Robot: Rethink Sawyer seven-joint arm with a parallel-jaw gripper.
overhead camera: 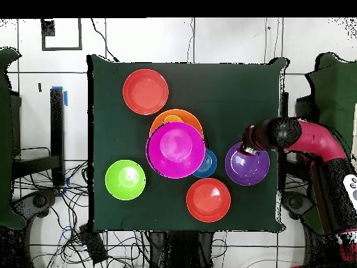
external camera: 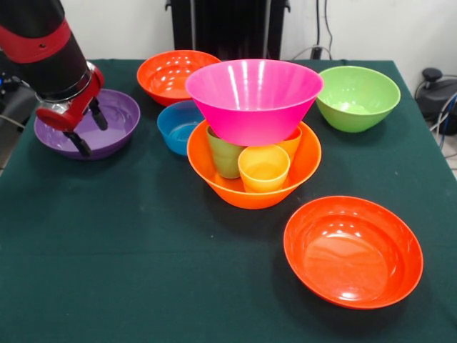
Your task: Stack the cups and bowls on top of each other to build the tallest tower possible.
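The tower stands mid-table: a large light orange bowl [external camera: 253, 187] [overhead camera: 183, 117] holds three cups, green [external camera: 224, 153], yellow [external camera: 263, 168] and orange [external camera: 290, 143], and the big pink bowl [external camera: 253, 96] [overhead camera: 176, 148] rests on them. My gripper [external camera: 86, 126] [overhead camera: 245, 151] is open, its black fingers straddling the near rim of the purple bowl [external camera: 114, 118] [overhead camera: 248, 167] at the left in the front view. A small blue bowl [external camera: 176, 126] [overhead camera: 208, 165] sits beside the tower. Red-orange bowls lie at the back [external camera: 168, 71] [overhead camera: 208, 199] and front right [external camera: 353, 250] [overhead camera: 145, 91]. The lime green bowl [external camera: 357, 96] [overhead camera: 125, 179] stands back right.
A dark green cloth [external camera: 143, 271] covers the table. Cables and black equipment [overhead camera: 56, 132] lie beyond the table's edges.
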